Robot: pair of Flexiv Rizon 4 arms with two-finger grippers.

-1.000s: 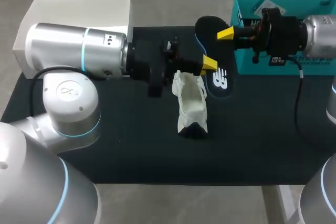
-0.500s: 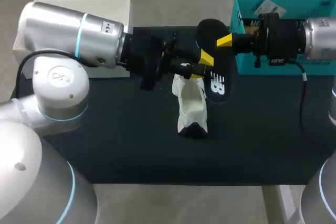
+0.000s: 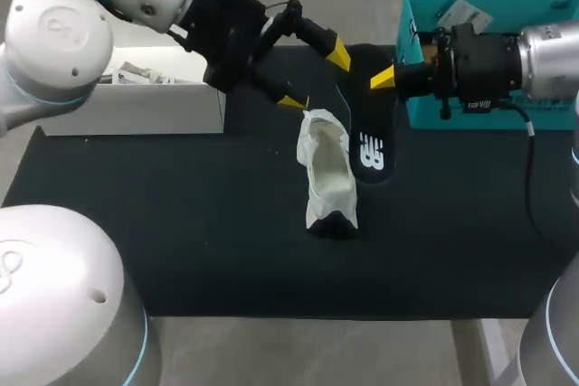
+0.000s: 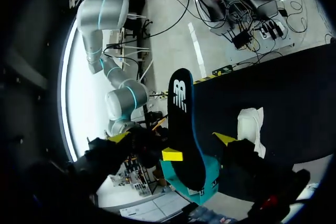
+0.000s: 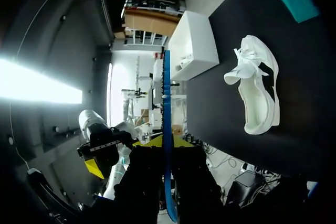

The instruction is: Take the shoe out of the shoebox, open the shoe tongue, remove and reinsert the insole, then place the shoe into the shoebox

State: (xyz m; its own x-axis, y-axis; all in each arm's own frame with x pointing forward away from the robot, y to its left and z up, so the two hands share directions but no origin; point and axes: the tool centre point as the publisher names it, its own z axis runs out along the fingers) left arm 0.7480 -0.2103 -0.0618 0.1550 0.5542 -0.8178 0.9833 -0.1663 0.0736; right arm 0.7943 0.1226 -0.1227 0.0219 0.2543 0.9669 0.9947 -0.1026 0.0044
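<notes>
- The shoe (image 3: 327, 178) lies in the middle of the desk (image 3: 181, 250), out of its box. It is white, with a dark patch at its near end, and the tongue and laces are bunched at its far end.
- Just beside it, towards the desk's right edge, the insole (image 3: 369, 146) is held out of the shoe. It is dark with a white mark and blue along its rim. Whether its near end touches the desk cannot be told.
- Reinsertion is judged to be the step in hand. The insole's far end should be led into the opening and slid towards the toe. The grip should be kept until that end is seated, and the heel then pressed flat.
- The right claw (image 5: 167, 141) is clamped on the insole's far part, one finger on each face.
- The left claw (image 3: 315, 78) hangs by the shoe's far end, fingers spread wide, nothing held. The tongue would best be held back by it.
- The teal shoebox (image 3: 543, 117) stands at the far right corner and a white box (image 3: 127, 119) at the far left.
</notes>
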